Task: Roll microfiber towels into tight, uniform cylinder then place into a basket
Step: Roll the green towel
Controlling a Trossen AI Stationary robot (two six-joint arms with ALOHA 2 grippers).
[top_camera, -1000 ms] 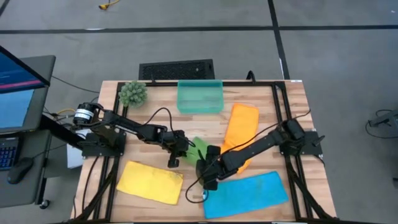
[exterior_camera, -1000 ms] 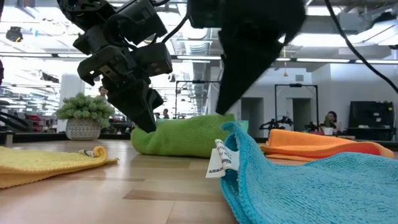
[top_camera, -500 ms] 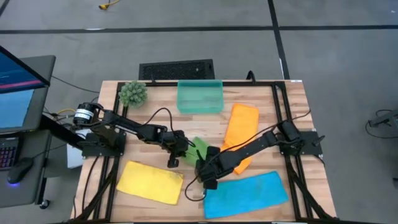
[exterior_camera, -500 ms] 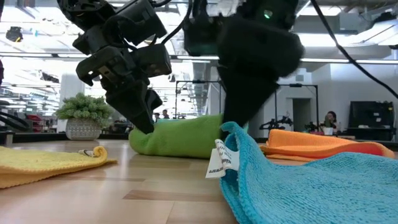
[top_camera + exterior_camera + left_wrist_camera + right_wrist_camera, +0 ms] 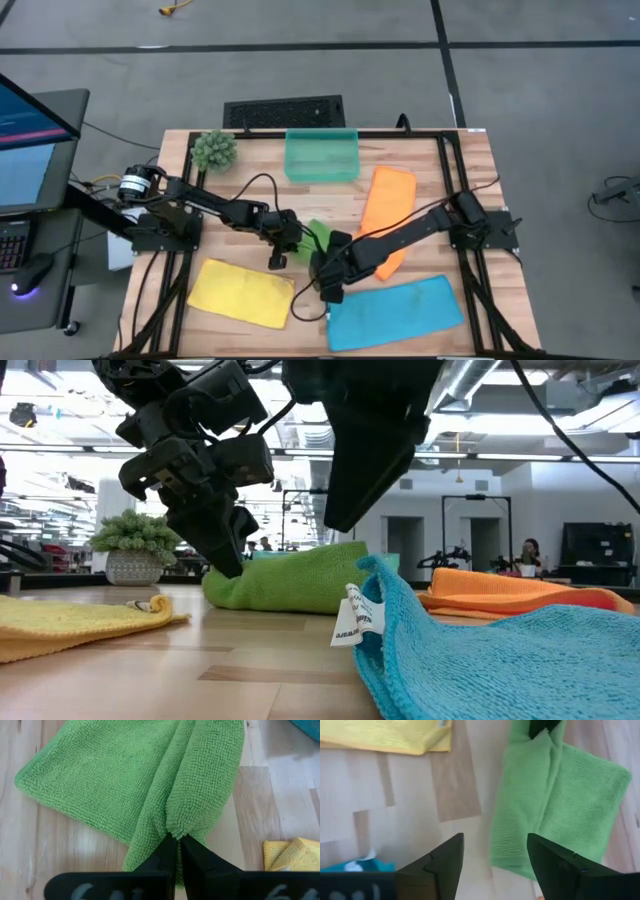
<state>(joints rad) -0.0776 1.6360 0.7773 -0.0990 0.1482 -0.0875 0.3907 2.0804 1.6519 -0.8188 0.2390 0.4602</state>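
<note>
**A:** Where did the green towel lie, and who had it?

**B:** Near the middle of the table, well short of the basket at the far edge. The left gripper was pressed together on a fold at one end of the cloth, pinching it. The rest spread away from those fingers, partly bunched, not yet a roll.

**A:** And the right gripper?

**B:** Spread wide, holding nothing. It hovered just beside the green towel on the side toward the front edge, close to the blue towel. In its wrist view the near edge of the cloth sat just ahead of the gap, off toward one finger.

**A:** Which way did the long axis run?

**B:** Roughly away from the left pinch toward the orange towel and the table's right edge. I'd judge the right arm nearer the free end, so it would take that edge. The yellow towel lay flat by the front left corner.
</note>
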